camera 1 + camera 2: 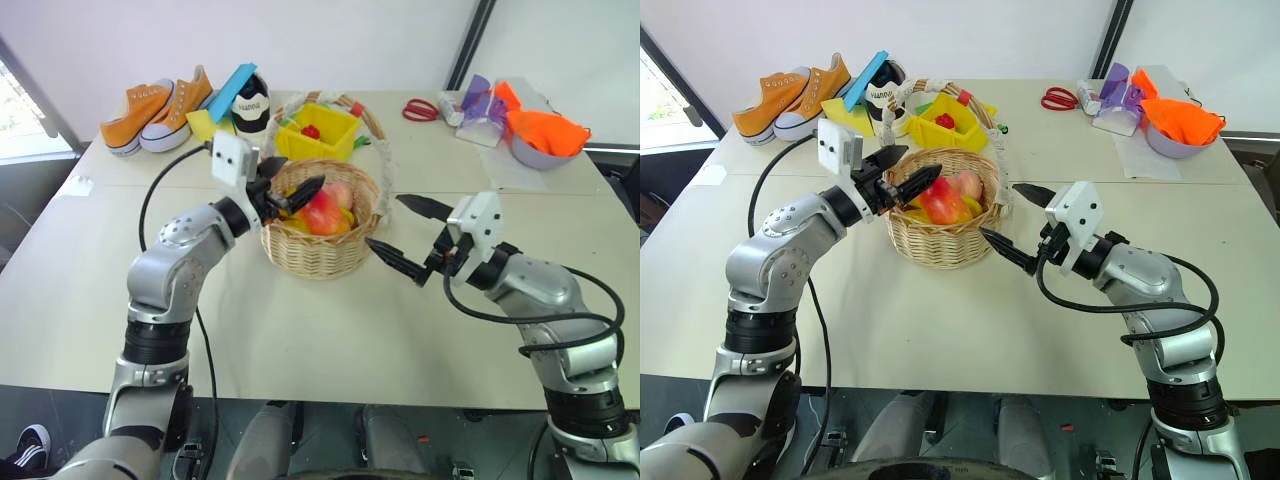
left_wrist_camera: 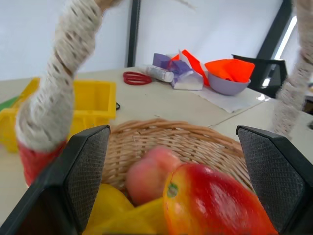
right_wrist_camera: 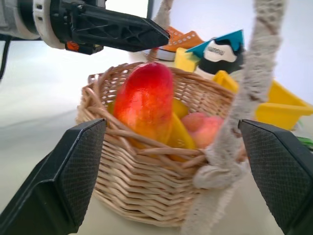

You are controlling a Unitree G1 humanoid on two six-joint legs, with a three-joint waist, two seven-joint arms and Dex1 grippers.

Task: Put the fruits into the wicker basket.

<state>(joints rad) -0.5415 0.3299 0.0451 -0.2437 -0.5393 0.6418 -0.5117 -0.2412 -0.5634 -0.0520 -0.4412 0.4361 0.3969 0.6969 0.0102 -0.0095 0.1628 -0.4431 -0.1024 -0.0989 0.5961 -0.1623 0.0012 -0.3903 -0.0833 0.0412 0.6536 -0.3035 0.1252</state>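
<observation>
Table [image 1: 330, 330] takes up most of what I see, pale and wide. Near its middle sits the wicker basket [image 1: 318, 252], its wrapped handle [image 3: 254, 73] arching over it. Behind the basket is a yellow bin [image 1: 322, 135], with orange sneakers [image 1: 160, 112] off to my left and red scissors [image 1: 420, 109] at the far edge. Inside the basket the mango [image 1: 320, 213] leans on its end, red above and yellow below, with the peach [image 1: 339, 192] just behind it, touching. My left claw [image 1: 292, 195] hangs over the basket's near-left rim, fingers spread apart, gripping nothing. My right claw [image 1: 405, 238] waits just beside the basket's right side, fingers wide apart and empty too.
</observation>
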